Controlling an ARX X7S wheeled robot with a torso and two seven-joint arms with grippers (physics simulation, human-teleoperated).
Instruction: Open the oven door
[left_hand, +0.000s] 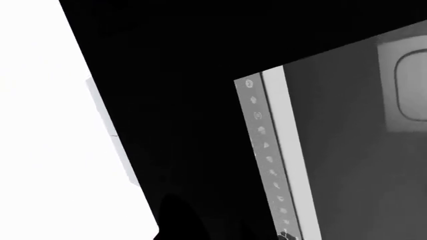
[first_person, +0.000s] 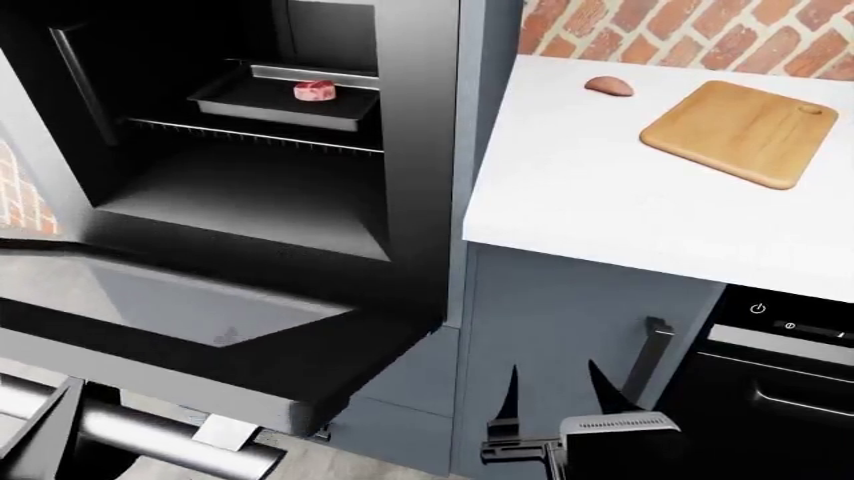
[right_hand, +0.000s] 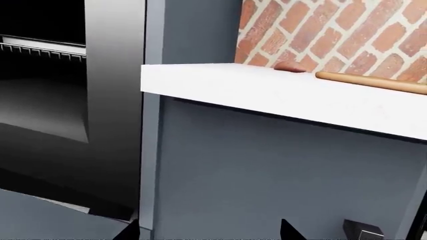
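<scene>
The oven door (first_person: 267, 375) hangs partly open and is still tilted, its grey glass window (first_person: 147, 300) facing up in the head view. Its thick bar handle (first_person: 174, 440) runs along the near edge at the lower left. My left gripper (first_person: 47, 425) is at that handle, dark fingers straddling the bar; whether they clamp it does not show. The left wrist view is filled by the black door frame (left_hand: 187, 125) and the glass (left_hand: 347, 165). My right gripper (first_person: 558, 395) (right_hand: 210, 230) hangs open and holds nothing, in front of the grey cabinet (right_hand: 267, 165).
Inside the oven cavity (first_person: 240, 190) a tray (first_person: 254, 105) holding a piece of meat (first_person: 315, 91) rests on a rack. The white counter (first_person: 601, 190) carries a wooden cutting board (first_person: 734, 130) and a small reddish item (first_person: 610, 86). A black appliance front (first_person: 787, 345) sits at the lower right.
</scene>
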